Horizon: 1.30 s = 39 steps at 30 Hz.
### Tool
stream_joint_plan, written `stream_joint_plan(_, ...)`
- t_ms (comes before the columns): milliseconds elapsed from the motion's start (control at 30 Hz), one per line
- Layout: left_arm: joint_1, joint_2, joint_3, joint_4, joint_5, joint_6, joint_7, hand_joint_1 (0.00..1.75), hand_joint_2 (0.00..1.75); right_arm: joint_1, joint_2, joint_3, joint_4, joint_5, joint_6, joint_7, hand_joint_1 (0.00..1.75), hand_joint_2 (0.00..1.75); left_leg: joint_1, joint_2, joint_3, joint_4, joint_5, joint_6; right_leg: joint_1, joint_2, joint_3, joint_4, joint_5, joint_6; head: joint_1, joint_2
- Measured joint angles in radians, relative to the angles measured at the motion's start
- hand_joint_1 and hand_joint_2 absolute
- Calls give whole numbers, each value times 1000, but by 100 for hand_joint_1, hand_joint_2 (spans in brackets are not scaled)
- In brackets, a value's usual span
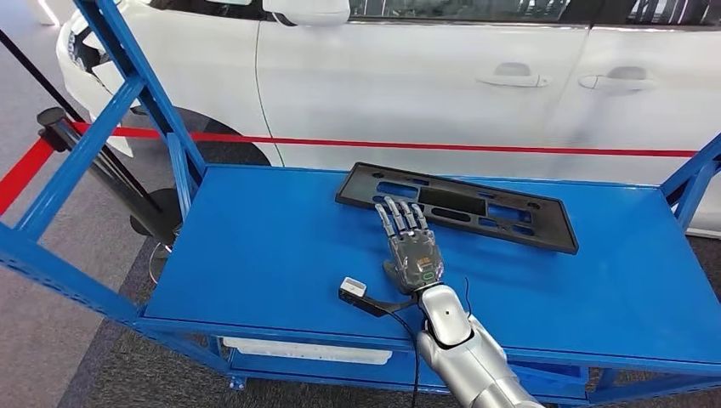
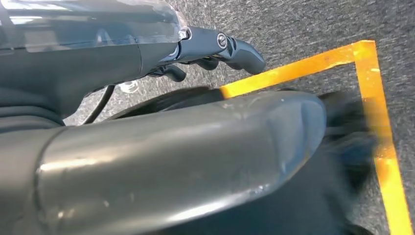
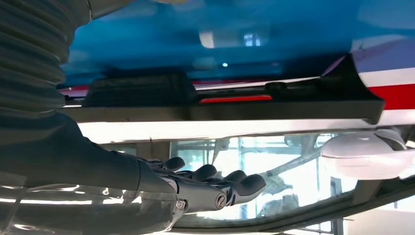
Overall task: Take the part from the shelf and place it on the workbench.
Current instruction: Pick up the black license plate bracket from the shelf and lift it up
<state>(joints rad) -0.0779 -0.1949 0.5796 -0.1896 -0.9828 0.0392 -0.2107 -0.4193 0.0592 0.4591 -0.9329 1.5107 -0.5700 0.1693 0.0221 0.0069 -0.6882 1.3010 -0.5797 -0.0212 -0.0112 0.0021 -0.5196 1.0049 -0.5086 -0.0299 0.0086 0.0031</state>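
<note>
A long flat black part (image 1: 459, 206) with several cut-outs lies on the blue surface (image 1: 255, 255), toward its far side. My right hand (image 1: 414, 251) reaches over the surface with its fingers straight and apart. Its fingertips are at the part's near edge, and it holds nothing. In the right wrist view the part (image 3: 220, 105) runs across the picture as a dark bar, with the right hand's fingers (image 3: 215, 188) a short way from it. My left hand (image 2: 215, 46) hangs over the grey floor, fingers loosely extended and holding nothing.
A white car (image 1: 442, 76) stands close behind the blue surface, with a red barrier strap (image 1: 425, 144) running between them. Blue frame posts (image 1: 127, 93) rise at the left and at the right corner (image 1: 693, 183). A black stanchion (image 1: 93, 161) stands at the left. Yellow tape (image 2: 372, 98) marks the floor.
</note>
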Motion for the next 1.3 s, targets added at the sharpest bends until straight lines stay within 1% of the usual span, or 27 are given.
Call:
stream_joint_plan(33, 3, 0, 0, 0, -2, 0, 1, 0, 0, 1, 0, 0, -2, -1, -3, 5, 0, 175, -1, 0, -16, -15, 38, 4, 2, 3, 16, 0, -12, 0, 0, 0)
stream_joint_plan(67, 5, 0, 0, 0, -3, 0, 1, 0, 0, 1, -1, 1, -6, -3, -5, 9, 0, 175, -3, 0, -13, -66, 93, 11, 5, 6, 33, 0, -26, 1, -1, 0)
stream_joint_plan(100, 7, 0, 1, 0, -3, 0, 1, 0, 0, 1, -2, 1, -10, -5, -6, 11, 0, 175, -6, -1, 0, -129, 142, 19, 5, 8, 49, -1, -39, 2, -1, 0)
stream_joint_plan(133, 8, 1, 2, 0, -4, 0, 1, 0, 0, 1, -3, 1, -14, -7, -6, 13, 0, 175, -11, -1, 16, -181, 175, 27, 7, 10, 62, -2, -52, 6, 0, 0)
stream_joint_plan(167, 7, 1, 2, 0, -4, 0, 1, 0, 0, 2, -4, 1, -18, -8, -6, 13, 0, 175, -16, 0, 32, -220, 185, 36, 7, 11, 71, -5, -62, 12, 1, 0)
stream_joint_plan(233, 3, 2, 3, 0, -4, 0, 2, 0, 0, 0, -5, 1, -27, -10, -8, 14, 0, 175, -24, 2, 53, -246, 162, 48, 7, 12, 85, -8, -68, 27, 2, 0)
stream_joint_plan(300, 1, 2, 4, 0, -4, 0, 2, 0, 0, -1, -6, 0, -36, -10, -9, 15, 0, 175, -21, -1, 82, -272, 147, 58, 5, 9, 79, 27, -48, 39, 1, 0)
stream_joint_plan(367, 1, 2, 4, 0, -4, 0, 1, 0, 0, -2, -8, 0, -40, -12, -10, 16, 0, 175, -16, -4, 121, -298, 135, 66, 3, 7, 20, 125, -26, 48, 3, 0)
stream_joint_plan(400, 0, 2, 4, 0, -5, 0, 1, 0, 0, -1, -10, 0, -41, -13, -11, 17, 0, 175, -15, -5, 138, -306, 127, 69, 1, 7, -28, 183, -33, 52, 5, 0)
stream_joint_plan(467, 0, 2, 4, 0, -5, 0, 0, 0, 0, 5, -16, -2, -48, -19, -11, 16, 0, 175, -14, -8, 168, -311, 106, 70, -3, 5, -126, 265, -84, 60, 6, 0)
stream_joint_plan(533, 3, 2, 6, 0, -4, 0, 0, 0, 0, 13, -23, -7, -68, -31, -9, 7, 0, 175, -13, -13, 203, -311, 79, 66, -6, 4, -185, 263, -123, 66, 6, 0)
stream_joint_plan(567, 5, 2, 7, 0, -4, 0, -1, 0, 0, 16, -27, -9, -83, -39, -6, 1, 0, 175, -12, -14, 223, -311, 64, 63, -7, 3, -196, 228, -111, 67, 6, 0)
stream_joint_plan(600, 7, 2, 9, 0, -3, 0, -1, 0, 0, 18, -29, -10, -99, -46, -3, -6, 0, 175, -11, -14, 242, -312, 46, 59, -7, 1, -197, 175, -64, 67, 7, 0)
stream_joint_plan(667, 9, 2, 16, 0, -1, 1, -2, 0, 0, 22, -34, -11, -128, -56, 5, -18, 0, 175, -12, -14, 265, -310, 19, 49, -1, 0, -185, 74, 65, 56, 6, 0)
stream_joint_plan(700, 8, 2, 19, 0, -1, 2, -3, 0, 0, 27, -35, -10, -145, -59, 10, -22, 0, 175, -12, -13, 265, -309, 11, 43, 4, 0, -181, 45, 114, 46, 5, 0)
stream_joint_plan(733, 7, 1, 22, 0, 0, 4, -3, 0, 0, 34, -36, -10, -165, -60, 15, -26, 0, 175, -12, -13, 262, -308, 9, 37, 9, 3, -179, 34, 132, 34, 5, 0)
stream_joint_plan(767, 6, 1, 23, 0, -1, 8, -3, 0, 0, 42, -37, -8, -190, -60, 22, -28, 0, 175, -12, -14, 257, -309, 12, 30, 11, 5, -178, 31, 129, 23, 3, 0)
stream_joint_plan(833, 6, 2, 26, 0, -4, 19, -2, 0, 0, 53, -39, 1, -240, -57, 53, -24, 0, 175, -11, -13, 236, -268, 28, 22, 8, 10, -162, 12, 124, 11, 1, 0)
stream_joint_plan(900, 7, 1, 30, 0, -5, 27, -2, 0, 0, 54, -41, 18, -269, -54, 133, 4, 0, 175, -12, -13, 171, -158, 18, 21, 2, 13, -136, -14, 122, 3, -2, 0)
stream_joint_plan(967, 11, 1, 40, 0, 0, 32, -5, 0, 0, 51, -52, 39, -269, -49, 270, 72, 0, 175, -12, -13, 89, -45, -34, 21, 1, 13, -113, -33, 118, -2, -4, 0)
stream_joint_plan(1000, 13, 1, 47, 0, 3, 36, -7, 0, 0, 43, -60, 46, -262, -44, 329, 115, 0, 175, -11, -13, 58, -22, -47, 18, 1, 14, -105, -38, 115, -3, -4, 0)
stream_joint_plan(1033, 15, 1, 55, 0, 7, 41, -8, 0, 0, 33, -70, 51, -249, -39, 373, 160, 0, 175, -9, -13, 41, -28, -37, 14, 0, 16, -99, -40, 113, -2, -5, 0)
stream_joint_plan(1067, 17, 1, 61, 0, 11, 47, -8, 0, 0, 22, -78, 50, -233, -37, 386, 194, 0, 175, -6, -12, 40, -65, -1, 10, -2, 18, -94, -40, 110, 1, -5, 0)
stream_joint_plan(1133, 18, 1, 74, 0, 15, 58, -4, 0, 0, 11, -99, 37, -202, -45, 382, 228, 0, 175, 3, -12, 69, -199, 94, -1, -4, 20, -85, -37, 105, 11, -6, 0)
stream_joint_plan(1200, 17, 1, 84, 0, 17, 65, 0, 0, 0, 15, -123, 11, -192, -67, 364, 223, 0, 175, 8, -12, 93, -285, 119, 4, -2, 20, -84, -30, 97, 27, -7, 0)
stream_joint_plan(1267, 18, 1, 92, 0, 17, 66, -5, 0, 0, 30, -144, -18, -200, -78, 354, 204, 0, 175, 7, -13, 102, -296, 115, 17, 1, 19, -81, -27, 85, 39, -8, 0)
stream_joint_plan(1300, 21, 1, 95, 0, 16, 62, -12, 0, 0, 41, -152, -30, -207, -79, 353, 195, 0, 175, 7, -14, 107, -298, 127, 18, 2, 17, -77, -27, 78, 36, -7, 0)
